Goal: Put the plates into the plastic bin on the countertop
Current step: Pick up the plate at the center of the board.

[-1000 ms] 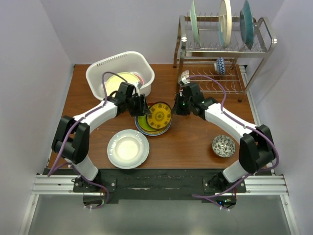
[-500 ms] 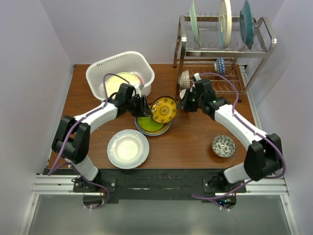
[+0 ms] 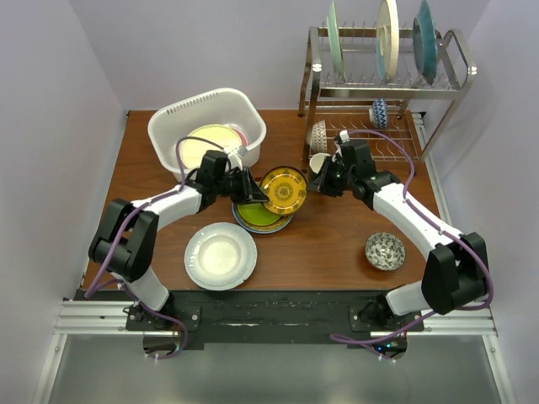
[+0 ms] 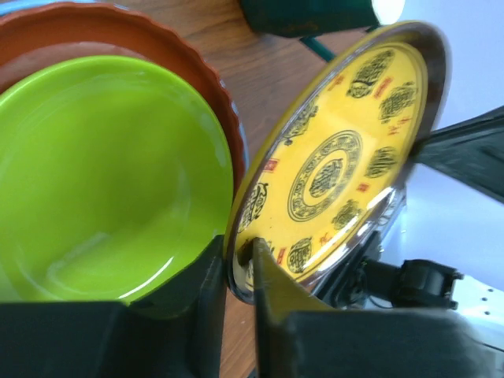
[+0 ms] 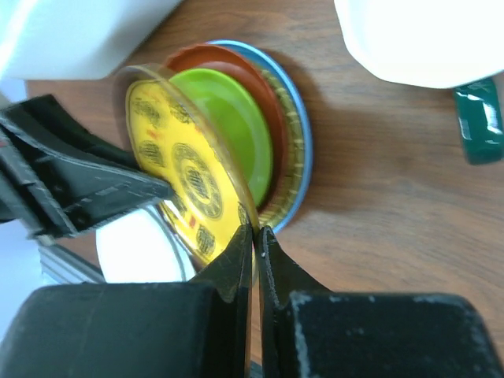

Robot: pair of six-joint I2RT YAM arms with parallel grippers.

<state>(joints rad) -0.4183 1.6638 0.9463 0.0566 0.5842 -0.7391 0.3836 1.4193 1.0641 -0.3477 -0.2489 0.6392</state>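
One tilted yellow plate [image 4: 331, 169], rim in left hand [image 4: 239, 256]

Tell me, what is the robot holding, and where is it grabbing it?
The left gripper pinches the yellow patterned plate by its rim. The shut right gripper only sits at the opposite rim.

At least eleven plates show. One yellow plate [image 3: 284, 189] sits between the left end effector [image 3: 257, 195] and the right end effector [image 3: 313, 182]. Four lie in the stack [image 3: 257, 217] below both. One white plate [image 3: 220, 255] lies on the tabletop [image 3: 337, 244], nearer the bases than the left end effector. Two show in the one bin [image 3: 168, 118] beyond it. Three rack plates [image 3: 333, 38] stand in the one rack [image 3: 459, 50] beyond the right end effector. There are three bowls: one [image 3: 385, 251] nearer its base and two [image 3: 380, 112] [image 3: 318, 135] beyond it. One mug [image 3: 319, 162] sits just beside it.
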